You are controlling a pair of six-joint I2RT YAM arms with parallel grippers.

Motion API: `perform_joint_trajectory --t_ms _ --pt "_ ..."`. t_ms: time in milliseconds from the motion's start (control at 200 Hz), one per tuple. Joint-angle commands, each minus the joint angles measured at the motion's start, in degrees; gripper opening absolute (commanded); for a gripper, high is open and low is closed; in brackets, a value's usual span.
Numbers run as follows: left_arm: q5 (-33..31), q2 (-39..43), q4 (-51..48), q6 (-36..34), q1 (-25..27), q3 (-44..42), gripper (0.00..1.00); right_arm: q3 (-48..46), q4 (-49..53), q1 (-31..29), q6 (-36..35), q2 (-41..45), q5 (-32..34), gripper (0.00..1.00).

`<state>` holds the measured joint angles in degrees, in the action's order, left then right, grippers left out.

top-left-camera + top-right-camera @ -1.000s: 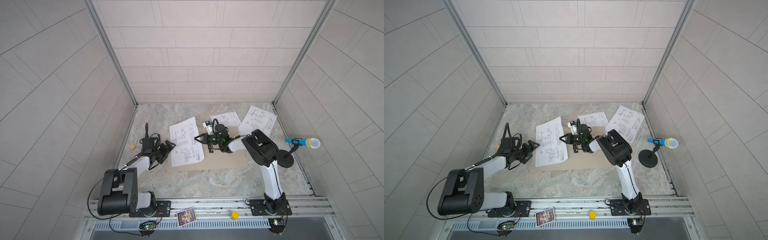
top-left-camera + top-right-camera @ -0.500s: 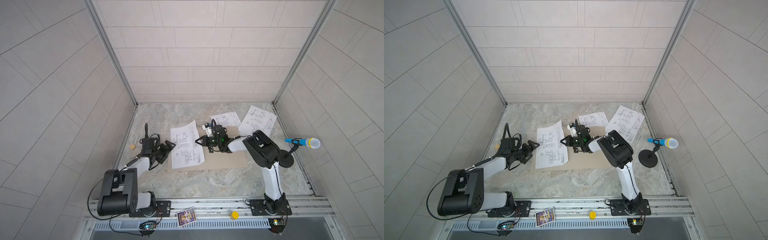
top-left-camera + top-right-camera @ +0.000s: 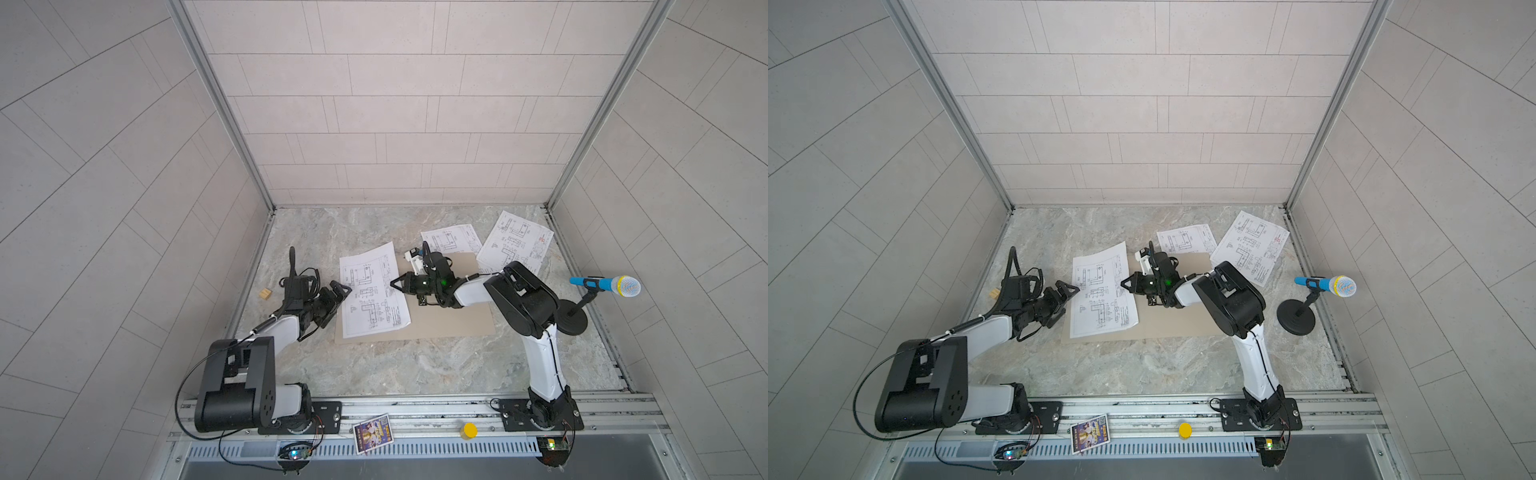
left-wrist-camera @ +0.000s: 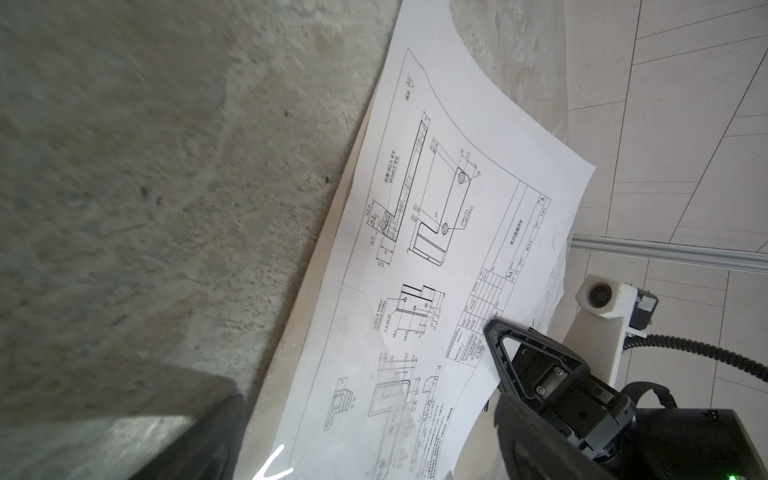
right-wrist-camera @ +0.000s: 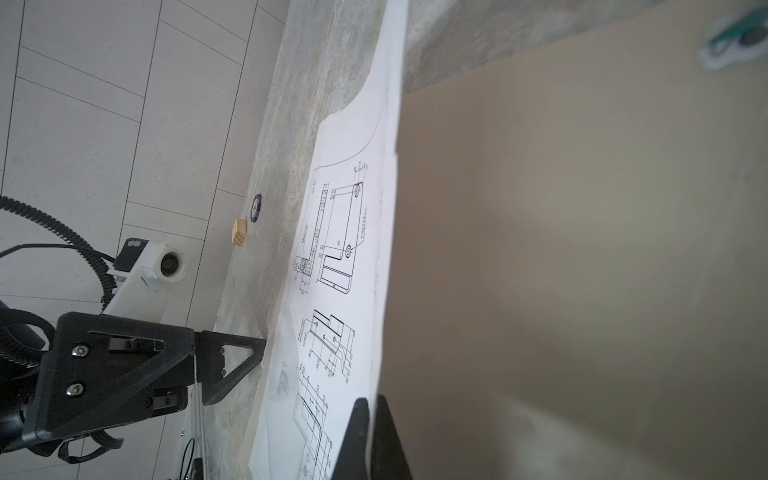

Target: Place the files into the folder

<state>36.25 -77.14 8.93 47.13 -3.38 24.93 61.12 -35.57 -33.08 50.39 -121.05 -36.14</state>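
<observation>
The tan folder lies open and flat on the marble floor, also in the other top view. One of the files, a white sheet of line drawings, rests over the folder's left part and overhangs the folder's far and left edges. My right gripper is shut on this sheet's right edge, which is lifted and bowed. My left gripper stands open just left of the sheet, holding nothing. Two more files lie beyond the folder: one partly under it, one with a red mark.
A blue microphone on a black round stand is at the right wall. A small wooden block lies at the left wall, with a purple disc by it. A picture card and a yellow cylinder sit on the front rail.
My right gripper has shifted slightly toward the front while shut on the sheet's edge, and the sheet has shifted a little with it. The left arm has stayed still.
</observation>
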Motion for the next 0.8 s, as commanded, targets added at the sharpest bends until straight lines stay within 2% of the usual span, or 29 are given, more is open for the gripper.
perform_joint_trajectory --t_ms 0,200,430,796 --pt "0.35 0.52 -0.38 0.55 -0.22 -1.45 1.00 -1.45 0.00 -0.73 3.38 3.46 2.18 0.00" --pt "0.57 0.38 0.16 0.63 -0.17 -1.72 1.00 -2.31 2.37 -0.85 2.78 5.43 3.67 0.00" --pt "0.83 0.13 0.82 0.77 -0.20 -1.90 1.00 -1.74 -0.18 -1.20 3.41 4.10 1.12 0.00" --pt "0.88 0.08 0.92 0.86 -0.18 -1.99 1.00 -2.10 1.80 -2.34 4.79 4.03 2.86 0.00"
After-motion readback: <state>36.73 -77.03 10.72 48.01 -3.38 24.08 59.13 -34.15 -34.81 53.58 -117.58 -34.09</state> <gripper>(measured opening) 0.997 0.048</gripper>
